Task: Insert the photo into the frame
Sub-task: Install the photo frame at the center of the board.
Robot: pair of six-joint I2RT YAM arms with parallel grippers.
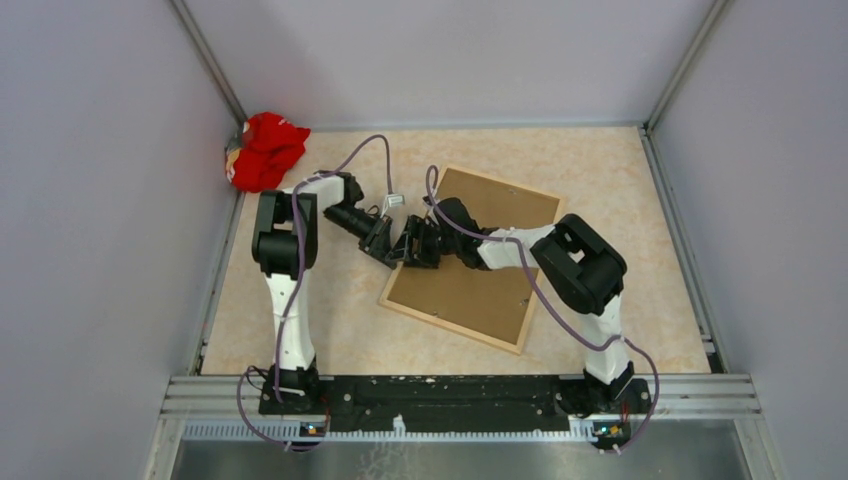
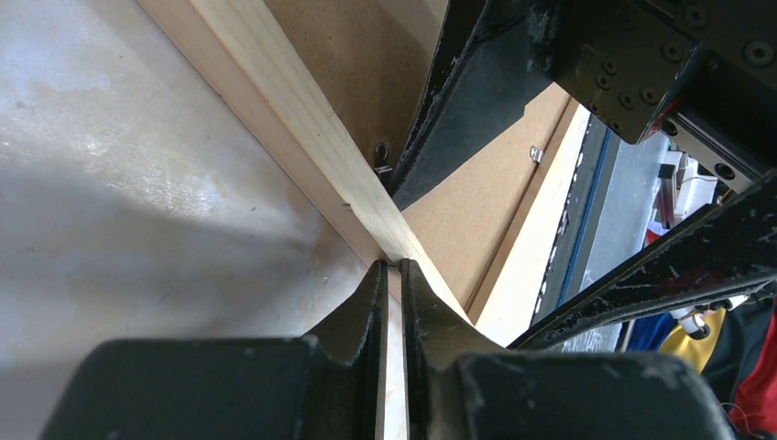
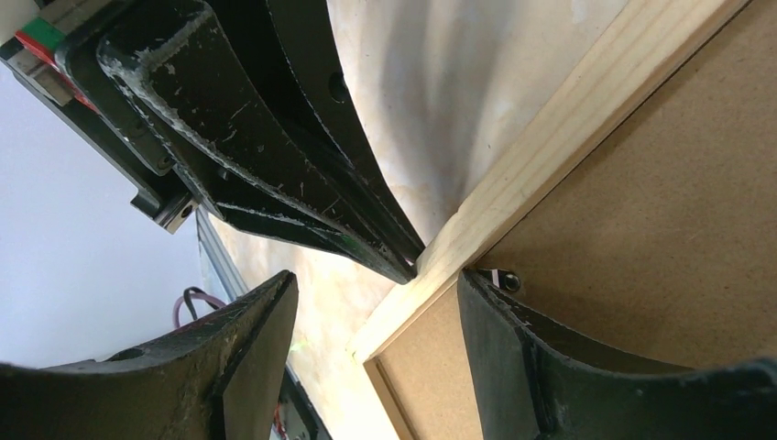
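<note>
The frame (image 1: 450,327) was seen lying flat on the bench (image 1: 345,335), back upward, with a brown backing board (image 1: 470,295) seated inside it. The left fingers (image 2: 362,316) were shut together, their tips against the outer side of the frame's wooden side rail. The right fingers (image 3: 513,353) were held apart astride the same rail just beside them, one above the backing board, the other above bare bench.

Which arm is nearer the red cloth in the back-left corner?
Left. The left arm bends just beside the red cloth; the right arm lies farther right, reaching across the frame.
</note>
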